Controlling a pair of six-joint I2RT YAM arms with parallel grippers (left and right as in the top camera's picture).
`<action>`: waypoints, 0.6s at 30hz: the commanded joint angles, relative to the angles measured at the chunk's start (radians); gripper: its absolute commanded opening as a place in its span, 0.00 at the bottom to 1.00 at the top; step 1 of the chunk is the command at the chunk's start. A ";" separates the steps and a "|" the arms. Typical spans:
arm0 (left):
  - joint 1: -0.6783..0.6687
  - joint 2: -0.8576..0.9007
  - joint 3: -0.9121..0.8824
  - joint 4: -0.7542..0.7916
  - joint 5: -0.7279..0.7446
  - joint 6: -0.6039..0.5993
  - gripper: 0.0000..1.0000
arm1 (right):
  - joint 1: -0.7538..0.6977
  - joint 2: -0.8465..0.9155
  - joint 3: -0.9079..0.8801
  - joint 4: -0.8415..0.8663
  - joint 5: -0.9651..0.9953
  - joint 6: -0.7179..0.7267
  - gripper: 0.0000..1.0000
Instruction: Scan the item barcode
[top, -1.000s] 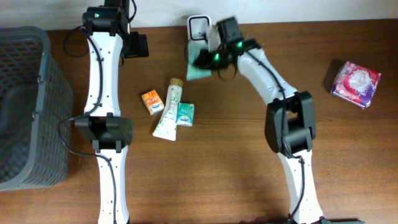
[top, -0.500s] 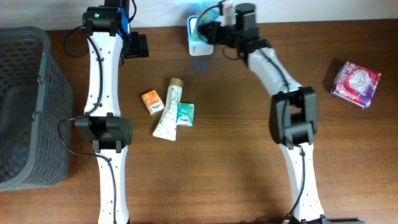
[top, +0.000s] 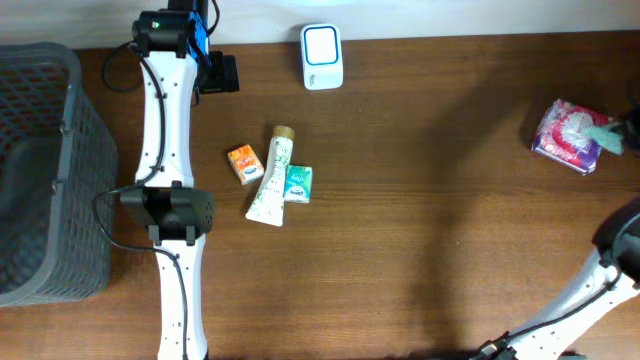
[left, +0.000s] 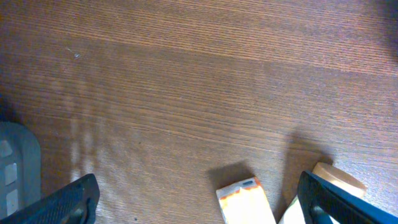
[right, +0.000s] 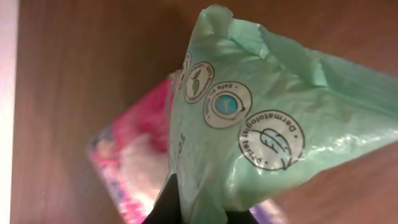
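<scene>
My right gripper (right: 205, 214) is shut on a mint-green plastic packet (right: 249, 130) with round printed seals. It hangs just above a pink and purple packet (right: 134, 168) on the table. Overhead, the green packet (top: 607, 134) shows at the far right edge over the pink packet (top: 568, 134). The white barcode scanner (top: 322, 43) stands at the table's back, far from it. My left gripper (left: 205, 202) is open with nothing in it, above bare wood just behind a small orange box (left: 245, 202).
An orange box (top: 244, 163), a white-green tube (top: 272, 177) and a small teal box (top: 297, 184) lie together left of centre. A grey basket (top: 45, 170) fills the left edge. My right arm (top: 615, 255) comes in from the lower right corner.
My right gripper has swung the green packet away from the scanner, across the table to the far right, over the pink packet. The left arm has not moved.
</scene>
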 joint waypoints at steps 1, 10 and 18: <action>0.007 -0.032 -0.003 0.001 -0.008 0.002 0.99 | -0.071 -0.029 -0.004 -0.014 0.058 -0.038 0.04; 0.007 -0.032 -0.003 0.001 -0.008 0.002 0.99 | -0.048 -0.027 -0.095 -0.054 -0.199 -0.291 0.73; 0.007 -0.032 -0.003 0.001 -0.008 0.002 0.99 | -0.021 -0.193 0.048 -0.327 -0.237 -0.208 0.84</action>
